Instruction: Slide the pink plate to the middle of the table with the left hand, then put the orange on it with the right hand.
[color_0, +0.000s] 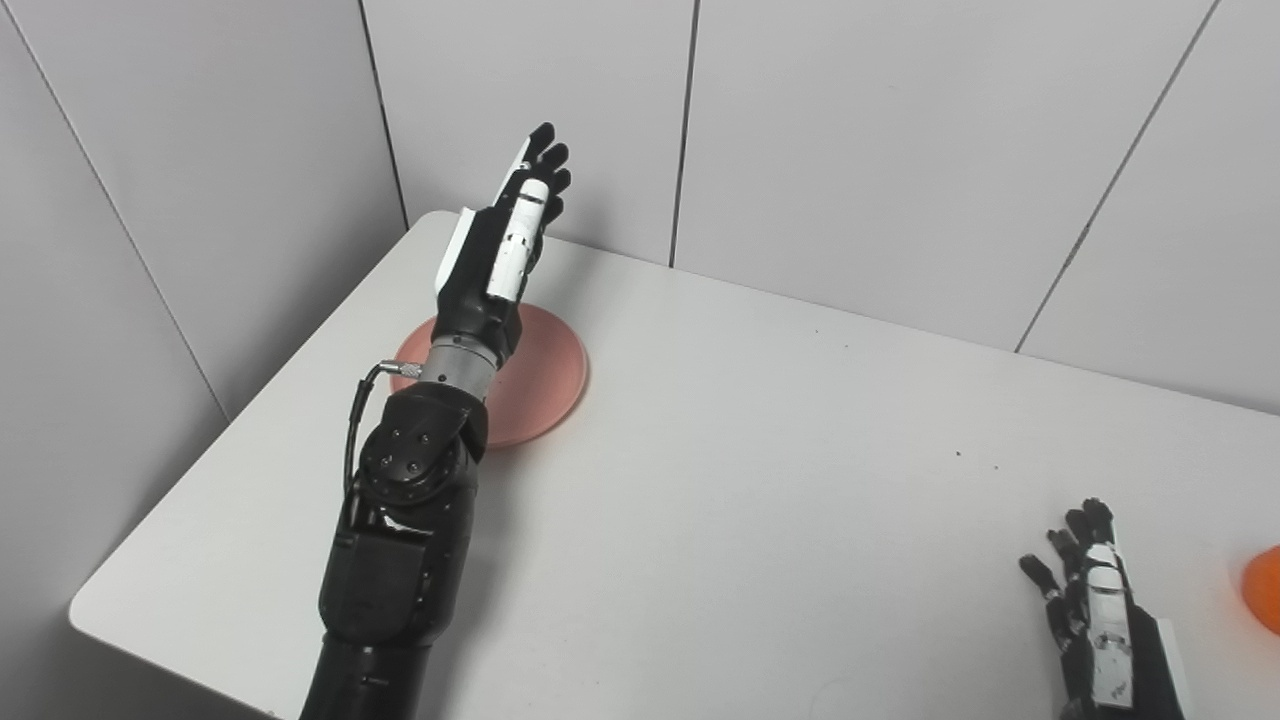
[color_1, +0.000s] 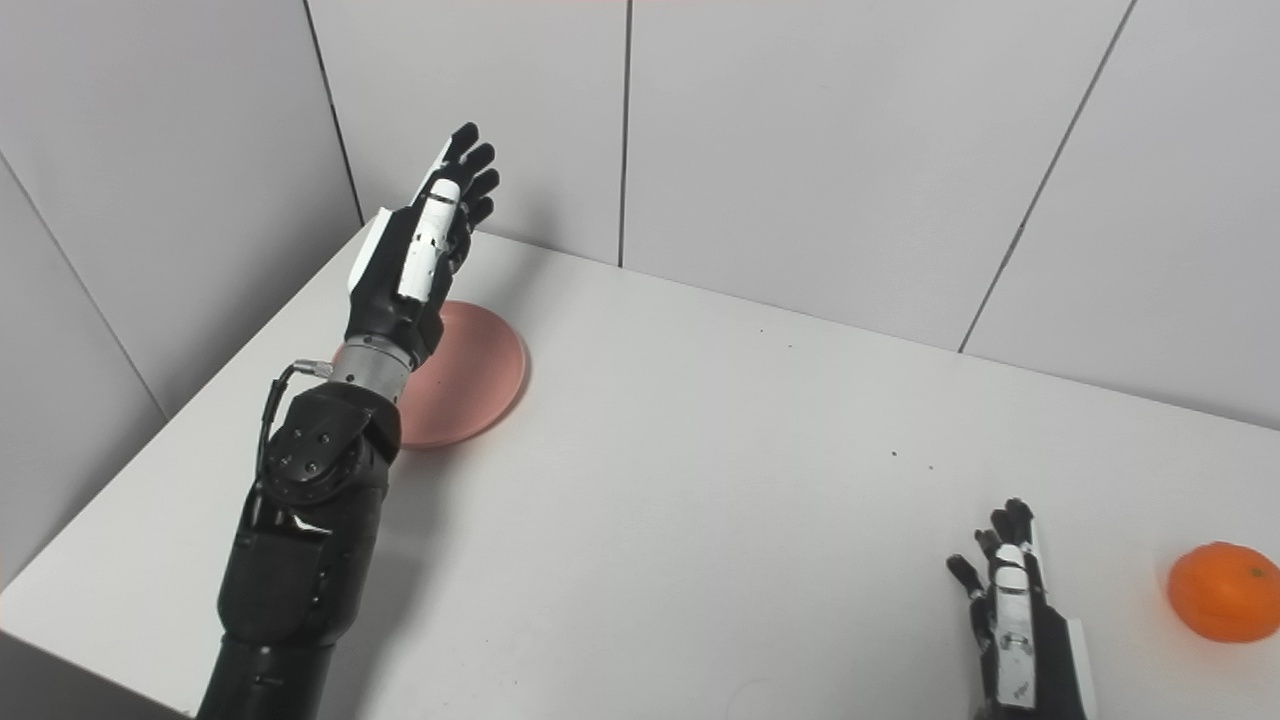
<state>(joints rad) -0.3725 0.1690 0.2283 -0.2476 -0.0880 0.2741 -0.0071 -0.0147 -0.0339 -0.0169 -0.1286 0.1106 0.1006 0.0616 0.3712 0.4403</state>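
One plate (color_1: 470, 375), one orange (color_1: 1224, 591) and two hands were on view, all over a single white surface (color_1: 700, 480) set into a corner of grey wall panels (color_1: 820, 150). The plate, pink and round, lay flat near the far left corner of the surface, well short of the middle; its near left part was hidden behind the left wrist and forearm. The left hand (color_0: 500, 250) was raised above the far edge of the plate, edge-on to the cameras, its fingers (color_0: 548, 165) stretched out straight and close together, pointing toward the back wall and closed on nothing. Whether any part of that hand touched the plate could not be told; the palm looked clear of it. The orange sat on the surface at the near right, whole in the right eye view and cut by the frame edge in the left eye view, well apart from the plate. The right hand (color_1: 1015, 620) was low at the near right, just left of the orange and apart from it, thumb side up, its fingers (color_1: 1005, 535) spread a little and pointing away from the robot, holding nothing. A few small dark specks (color_1: 893, 455) marked the surface between the plate and the orange. The middle of the surface carried neither plate nor orange.
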